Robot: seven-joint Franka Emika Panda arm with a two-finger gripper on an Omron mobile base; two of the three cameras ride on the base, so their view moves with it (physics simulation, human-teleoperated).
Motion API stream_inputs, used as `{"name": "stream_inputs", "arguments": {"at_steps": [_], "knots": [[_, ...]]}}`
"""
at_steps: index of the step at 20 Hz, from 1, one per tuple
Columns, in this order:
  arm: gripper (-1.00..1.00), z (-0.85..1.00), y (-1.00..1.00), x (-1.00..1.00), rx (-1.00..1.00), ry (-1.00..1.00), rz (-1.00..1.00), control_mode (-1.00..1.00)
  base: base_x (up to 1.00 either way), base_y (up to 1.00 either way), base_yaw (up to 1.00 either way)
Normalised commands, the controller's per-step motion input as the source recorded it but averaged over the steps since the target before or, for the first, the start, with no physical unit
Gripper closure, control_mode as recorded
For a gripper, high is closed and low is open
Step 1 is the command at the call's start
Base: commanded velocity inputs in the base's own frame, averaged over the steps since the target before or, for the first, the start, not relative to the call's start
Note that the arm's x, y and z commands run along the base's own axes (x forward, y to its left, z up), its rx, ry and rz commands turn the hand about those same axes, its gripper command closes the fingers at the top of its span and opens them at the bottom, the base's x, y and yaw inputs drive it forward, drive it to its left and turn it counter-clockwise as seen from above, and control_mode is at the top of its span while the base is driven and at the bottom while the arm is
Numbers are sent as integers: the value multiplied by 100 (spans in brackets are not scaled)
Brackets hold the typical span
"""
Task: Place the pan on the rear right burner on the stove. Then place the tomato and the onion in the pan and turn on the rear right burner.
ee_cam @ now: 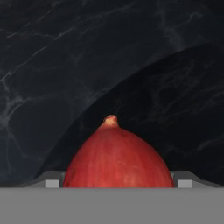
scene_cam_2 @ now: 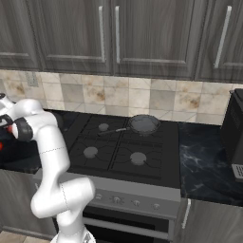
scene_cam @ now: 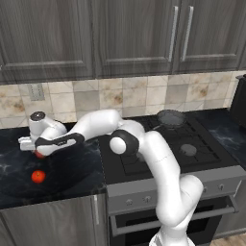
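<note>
The onion [ee_cam: 118, 155] sits on the dark marble bench [scene_cam: 72, 178] left of the stove [scene_cam_2: 123, 152], its pointed tip up in the hand view, with one light grey finger tip [ee_cam: 51, 181] showing at each flank. The jaws of the gripper [scene_cam: 37, 151] stand around it; whether the pads touch its skin cannot be told, and it rests on the bench, not lifted. In the left base view the onion peeks out as a dull red patch under the hand. The tomato [scene_cam: 38, 176] lies on the same bench, nearer the front edge and apart from the hand. The pan [scene_cam_2: 144, 124] sits on the rear right burner, its thin handle pointing left across the grates toward the rear left burner [scene_cam_2: 103, 126]. The pan holds nothing. The white arm [scene_cam: 158, 158] rises in front of the stove and reaches left over the bench, the hand held low. Grey cabinets [scene_cam_2: 114, 33] hang above a tiled backsplash [scene_cam_2: 142, 97].
</note>
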Motion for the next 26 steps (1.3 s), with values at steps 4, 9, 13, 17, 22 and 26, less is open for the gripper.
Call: {"name": "stream_inputs", "arguments": {"at_steps": [4, 9, 13, 17, 22, 26], "knots": [[100, 6, -13, 0, -2, -11, 0, -100, 0, 0, 0], [100, 16, -35, 0, 0, -6, 0, -100, 0, 0, 0], [100, 22, -49, 0, 0, -3, 0, -100, 0, 0, 0], [100, 25, -48, 0, 0, 0, 0, -100, 0, 0, 0], [100, 23, -49, 0, 0, 0, 0, -100, 0, 0, 0], [100, 29, -46, 0, 0, 0, 0, -100, 0, 0, 0]]}}
